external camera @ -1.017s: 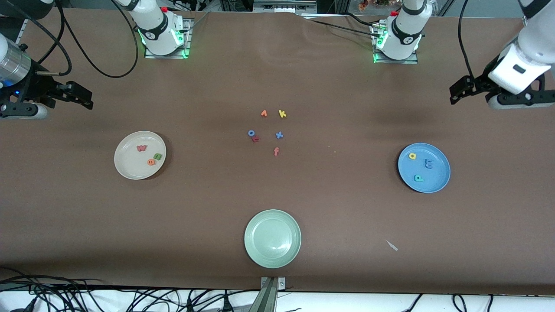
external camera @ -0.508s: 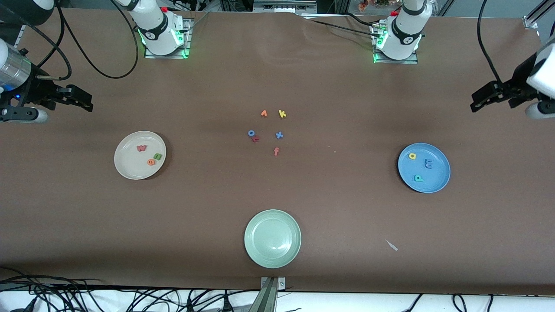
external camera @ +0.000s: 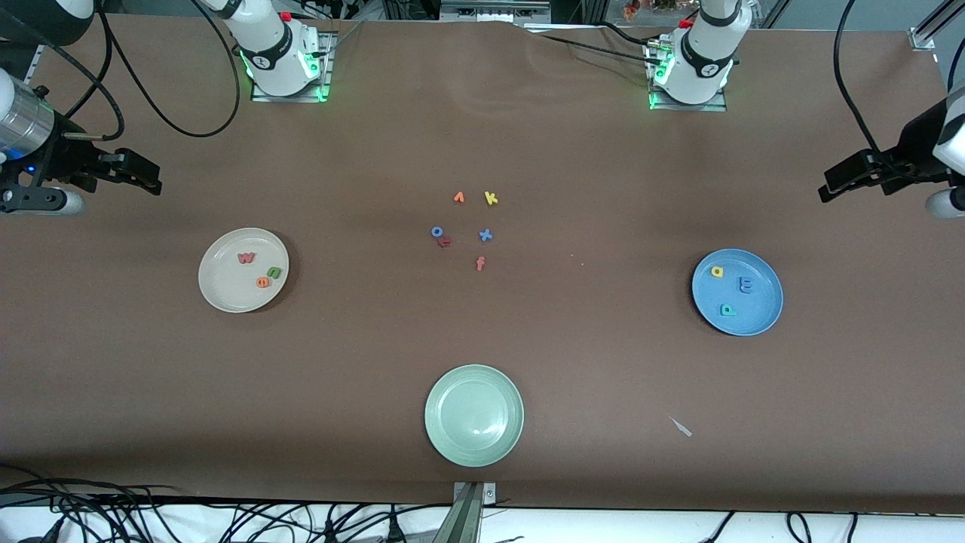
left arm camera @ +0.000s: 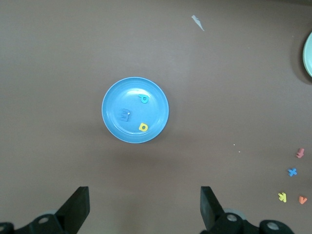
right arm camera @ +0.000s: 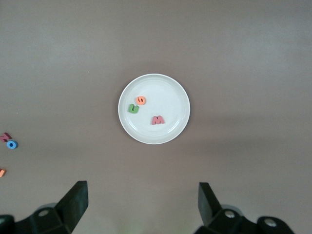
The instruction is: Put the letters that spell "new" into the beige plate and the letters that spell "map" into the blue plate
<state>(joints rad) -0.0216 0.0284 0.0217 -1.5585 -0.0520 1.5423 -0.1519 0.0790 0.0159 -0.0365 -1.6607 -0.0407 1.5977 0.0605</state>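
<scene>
High over the table's edge at its own end, I have the left gripper [external camera: 829,185] raised, its wrist pointing almost straight down and its fingers [left arm camera: 78,207] spread wide with nothing between them. From its wrist view I look straight down on the blue plate [left arm camera: 157,97], which sits clear of the fingers. At the other end of the table, I see the right gripper [external camera: 149,177] raised as well, jaws spread just as wide and empty, with the beige plate [right arm camera: 173,92] below it in its wrist view. The left arm is moving and the right arm waits, both touching nothing.

On the blue plate I can read three foam letters lying flat and apart: a yellow a [external camera: 718,272], a blue m [external camera: 746,285] and a teal p [external camera: 727,310]. On the beige plate I read a salmon-red w [external camera: 246,258], with a green n [external camera: 274,272] and an orange e [external camera: 262,282] just beside each other nearer the front camera.

Near the middle of the brown table [external camera: 603,392] I see loose letters: an orange v [external camera: 458,197], a yellow k [external camera: 491,198], a blue o [external camera: 436,231] touching a dark red piece [external camera: 445,242] I cannot read, a blue x [external camera: 485,235] and a salmon f [external camera: 480,263]. Nearest the front camera sits a pale green plate [external camera: 441,385].
</scene>
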